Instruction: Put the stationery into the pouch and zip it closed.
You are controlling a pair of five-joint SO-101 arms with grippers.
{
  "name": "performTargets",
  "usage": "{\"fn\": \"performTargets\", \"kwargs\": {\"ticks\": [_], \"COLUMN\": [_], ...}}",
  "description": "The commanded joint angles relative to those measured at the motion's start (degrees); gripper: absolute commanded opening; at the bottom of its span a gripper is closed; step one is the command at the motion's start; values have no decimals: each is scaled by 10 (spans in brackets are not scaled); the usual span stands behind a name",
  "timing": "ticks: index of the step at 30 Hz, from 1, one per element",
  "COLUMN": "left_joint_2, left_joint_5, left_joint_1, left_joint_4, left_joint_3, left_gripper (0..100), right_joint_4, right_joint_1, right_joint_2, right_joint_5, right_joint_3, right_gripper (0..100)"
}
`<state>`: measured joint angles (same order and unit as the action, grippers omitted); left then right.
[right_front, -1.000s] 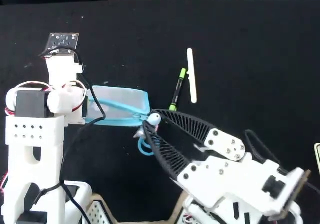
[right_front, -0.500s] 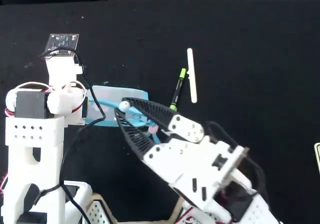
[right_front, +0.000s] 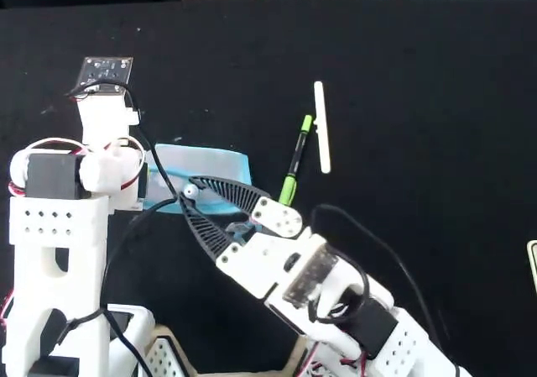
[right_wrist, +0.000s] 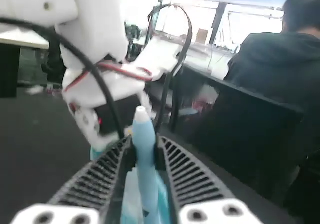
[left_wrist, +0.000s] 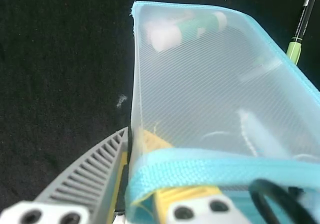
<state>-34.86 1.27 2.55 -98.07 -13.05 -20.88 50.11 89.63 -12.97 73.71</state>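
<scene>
A see-through pouch (right_front: 205, 160) with a blue edge is held up above the black tabletop (right_front: 419, 75), close to the left arm. The left pincer (left_wrist: 134, 134) is closed on one end of the pouch (left_wrist: 210, 84), with one finger on each side of the blue edge. Through the mesh you can see some white and green things (left_wrist: 175, 29) inside, at the far end. The right pincer (right_front: 186, 193) lies across the near edge of the pouch. It is pinched tight on a blue pen, which sticks up between its two ribbed fingers (right_wrist: 185, 169). A green and black pen (right_front: 294, 160) lies on the tabletop, just beside the pouch. A white stick (right_front: 322, 127) lies just beside the pen, on the side away from the pouch. Both are outside the pouch.
</scene>
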Motion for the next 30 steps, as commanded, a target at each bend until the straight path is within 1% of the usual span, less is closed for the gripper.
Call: {"fn": "performTargets", "kwargs": {"ticks": [1,5,13,14,16,19,20,22,25,28,30], "left_joint_2": [-2,-2,-2,-2,-2,-2,-2,-2,-2,-2,-2], "left_joint_5": [0,0,0,0,0,0,0,0,0,0,0], "left_joint_1": [-7,-7,-7,-7,-7,-7,-7,-7,-7,-7,-7], "left_joint_4": [7,7,7,7,7,7,7,7,7,7,7], "left_joint_3": [-8,-8,-8,-8,-9,-10,-10,-10,-10,-10,-11], "left_gripper": [30,30,30,30,30,30,30,30,30,30,30], "right_joint_4": [-105,-203,-297,-307,-318,-349,-364,-393,-426,-437,-437], "right_joint_1": [7,7,3,-7,-53,-149,-178,-233,-302,-336,-357], "right_joint_2": [-12,-12,-12,-12,-12,-12,-15,-26,-68,-138,-196], "right_joint_5": [0,33,31,33,34,35,35,35,35,51,68], "right_joint_3": [-58,-127,-263,-276,-292,-305,-307,-307,-306,-306,-308], "right_gripper": [142,155,155,153,116,39,34,45,96,139,145]}}
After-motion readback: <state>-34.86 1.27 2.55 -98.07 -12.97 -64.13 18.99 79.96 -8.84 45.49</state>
